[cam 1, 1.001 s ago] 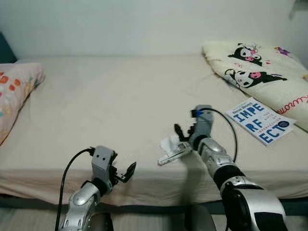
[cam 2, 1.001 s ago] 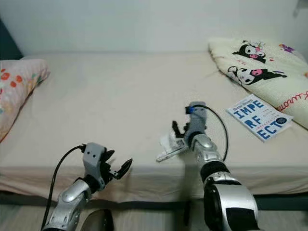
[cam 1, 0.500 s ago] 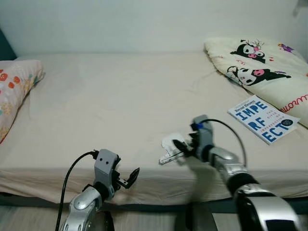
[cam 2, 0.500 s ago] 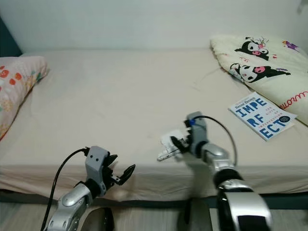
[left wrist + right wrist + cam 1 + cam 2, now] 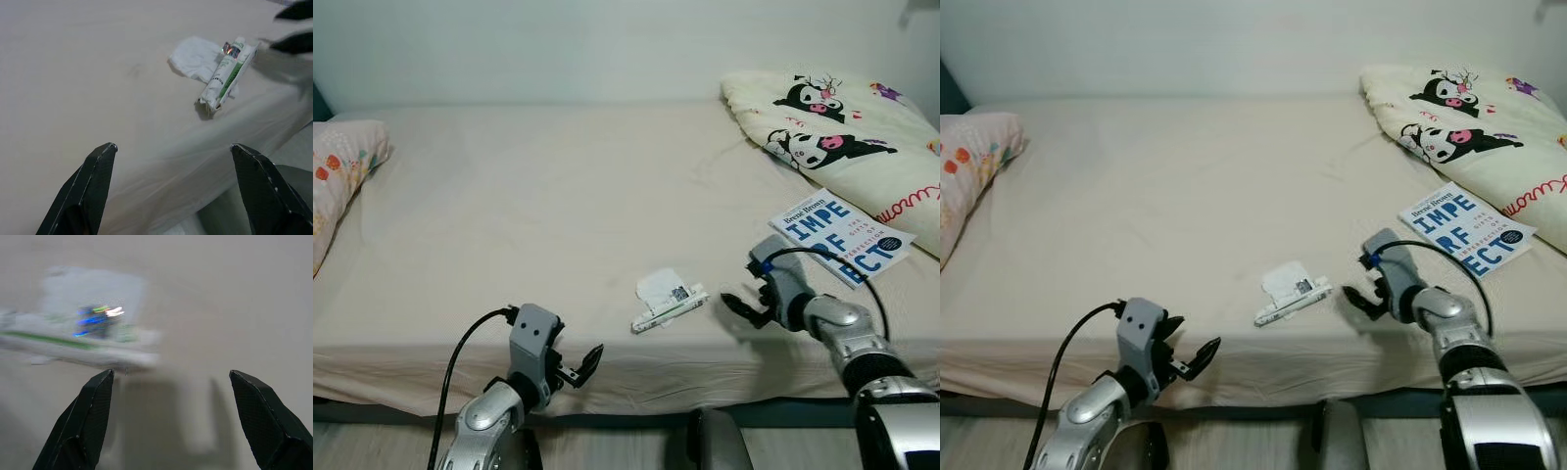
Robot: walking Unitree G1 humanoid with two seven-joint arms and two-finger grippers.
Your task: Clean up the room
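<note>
— What colours lie before me?
— A cream bed (image 5: 548, 196), a white tube (image 5: 670, 308) with green print, I think, on a white tissue (image 5: 658, 287).
— And beyond?
— A blue-lettered white book (image 5: 843, 239), a black-cartoon cream blanket (image 5: 842, 137), a red-spotted pink pillow (image 5: 337, 176).

The book (image 5: 841, 238), lying on the bed (image 5: 548, 206) just beyond the right pincer (image 5: 740, 307), carries big blue letters in three rows: "IMPE", "RF", "ECT". The small line above them reads "Brene Brown". On the quilt (image 5: 847, 147) farther off, red script runs along the edge, illegible. The tube (image 5: 226, 74) bears unreadable green print.
</note>
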